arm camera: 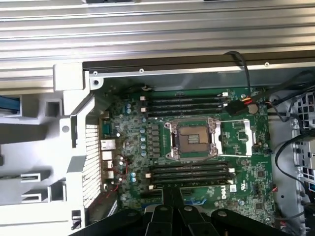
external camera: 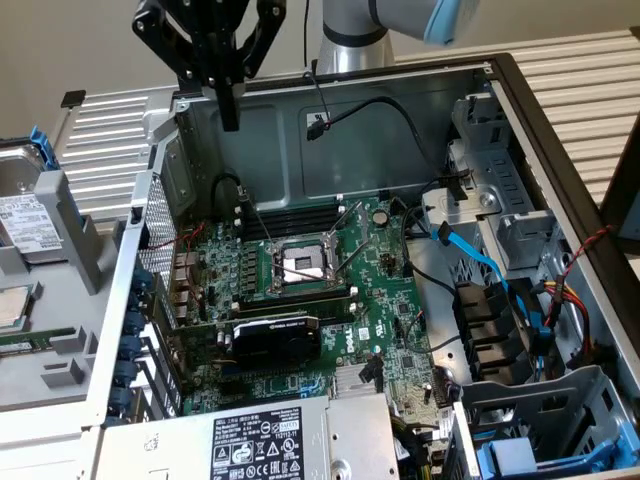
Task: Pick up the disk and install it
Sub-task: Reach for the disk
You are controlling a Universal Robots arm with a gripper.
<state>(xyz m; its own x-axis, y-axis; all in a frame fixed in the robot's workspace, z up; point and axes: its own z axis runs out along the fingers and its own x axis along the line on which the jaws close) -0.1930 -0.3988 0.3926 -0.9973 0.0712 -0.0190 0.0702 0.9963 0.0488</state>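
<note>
Currently the gripper (external camera: 230, 118) hangs in the upper left of the exterior view, over the upper-left corner of the open PC case (external camera: 380, 150). Its fingers are pressed together with nothing between them: closed, empty. The disk (external camera: 22, 205) sits at the far left edge of that view, outside the case, in a grey plastic fixture (external camera: 60, 230). It shows a silver top and a white label, with a bit of blue carrier frame at its upper end. It is well apart from the gripper, no contact. A small square silver chip (external camera: 8, 305) lies just below it in the frame, on the same fixture. Inside the case, the green motherboard (external camera: 380, 330) has an open CPU socket (external camera: 303, 263) at centre frame, a black graphics card (external camera: 275, 338) below the socket, and a labelled power supply (external camera: 270, 440) at the bottom edge. A second blue carrier (external camera: 540, 455) sits in the lower right corner, and a blue SATA cable (external camera: 478, 262) runs diagonally down the right side. The wrist view looks down on the board, with memory slots (arm camera: 189, 104) on both sides of the socket and the shut fingers (arm camera: 168, 199) over the board's edge.
</note>
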